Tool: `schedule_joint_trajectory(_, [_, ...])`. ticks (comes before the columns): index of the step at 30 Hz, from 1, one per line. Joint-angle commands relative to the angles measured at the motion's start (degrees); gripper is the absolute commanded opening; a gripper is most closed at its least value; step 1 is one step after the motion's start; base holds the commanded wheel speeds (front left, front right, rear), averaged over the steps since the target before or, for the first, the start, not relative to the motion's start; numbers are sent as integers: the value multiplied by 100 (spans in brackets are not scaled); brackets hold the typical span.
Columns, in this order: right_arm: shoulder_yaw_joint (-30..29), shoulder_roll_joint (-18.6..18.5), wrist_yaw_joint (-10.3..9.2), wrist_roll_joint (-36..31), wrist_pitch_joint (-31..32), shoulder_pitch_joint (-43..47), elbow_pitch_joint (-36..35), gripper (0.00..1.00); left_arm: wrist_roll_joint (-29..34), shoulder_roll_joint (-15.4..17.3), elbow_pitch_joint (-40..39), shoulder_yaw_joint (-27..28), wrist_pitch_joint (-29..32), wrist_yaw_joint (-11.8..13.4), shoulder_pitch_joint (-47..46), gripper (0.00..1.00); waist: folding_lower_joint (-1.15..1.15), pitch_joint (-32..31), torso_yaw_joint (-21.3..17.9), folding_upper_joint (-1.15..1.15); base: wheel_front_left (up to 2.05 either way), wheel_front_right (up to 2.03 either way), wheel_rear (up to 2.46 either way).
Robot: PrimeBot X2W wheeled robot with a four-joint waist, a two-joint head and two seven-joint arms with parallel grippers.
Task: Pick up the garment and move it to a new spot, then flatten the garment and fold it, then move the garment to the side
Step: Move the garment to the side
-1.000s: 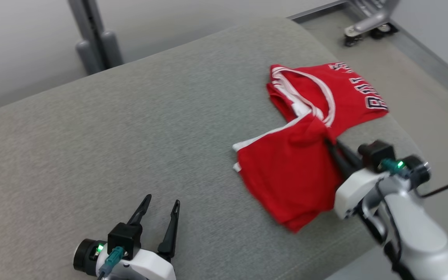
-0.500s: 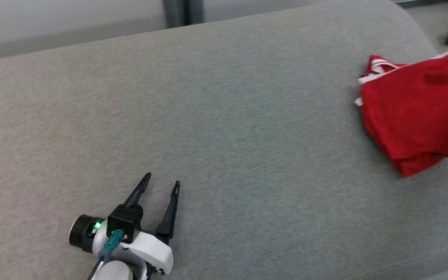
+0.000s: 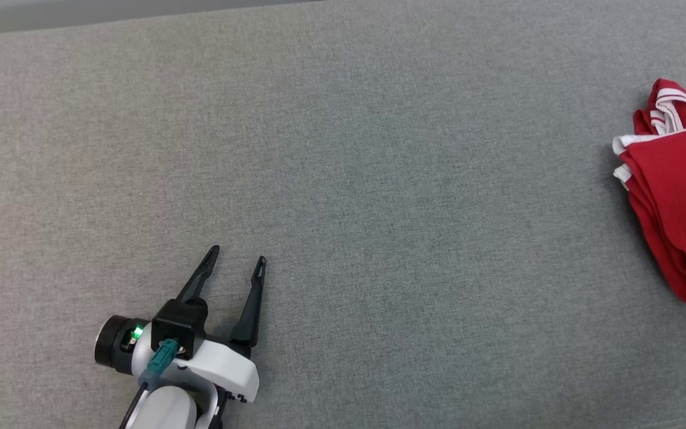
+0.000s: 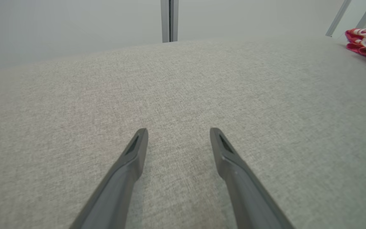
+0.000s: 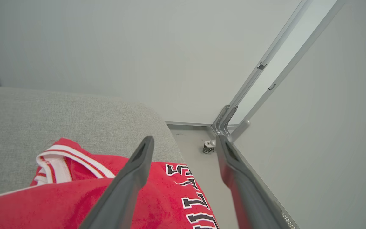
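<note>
Jaws wide on both arms, with nothing between either pair. The left gripper (image 3: 238,254) sits low over the grey cushion (image 3: 379,149) at the lower left of the head view. Its two long dark fingers (image 4: 122,178) taper to slotted tips, and only bare weave shows in the gap. Whether those tips touch the cloth, I can't tell.

Over to the right gripper (image 5: 185,138): spread just as wide, it points out past the cushion's rounded corner toward a pale wall (image 5: 106,47), a slanting metal frame (image 5: 265,68) and a small caster (image 5: 207,148) on the floor.

And there's the garment (image 3: 682,196) — a red jersey in soft, matte knit, bunched in stacked folds at the far right of the head view and cut off by that view's edge. It has ribbed white trim with thin red stripes, and black block letters edged in white. It lies on the cushion near the rounded end, well apart from the left gripper and below the right one's open fingers — the lettered part runs out to the cushion's edge. The cushion itself is a fine, flat, heathered weave.
</note>
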Motion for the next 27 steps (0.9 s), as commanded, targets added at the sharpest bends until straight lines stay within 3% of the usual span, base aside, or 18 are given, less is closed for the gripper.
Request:
schedule_joint_trajectory(1, [-86, 252, -2, -88, 0, 137, -282, 100, -47, 23, -30, 36, 2, 35, -80, 100, 0, -69, 15, 0, 0, 0, 0])
schedule_joint_trajectory(7, [331, 1237, -2, 220, 0, 726, -1417, 100, -201, 21, -71, 102, 2, 126, -10, 100, 0, -351, 37, 0, 0, 0, 0])
schedule_joint_trajectory(11, [834, 1614, -2, 708, 0, 1259, -1982, 100, -335, 23, -65, 133, 2, 206, 87, 100, 0, -591, 84, 0, 0, 0, 0])
schedule_joint_trajectory(16, [1212, 1830, -2, 1186, 0, 1967, -2388, 100, -486, 22, -25, 172, 2, 301, 232, 100, 0, -885, 204, 0, 0, 0, 0])
schedule_joint_trajectory(27, [1549, 1959, -2, 1702, 0, 3204, -2527, 100, -758, 20, 72, 406, 1, 499, 597, 100, 0, -1458, 553, 0, 0, 0, 0])
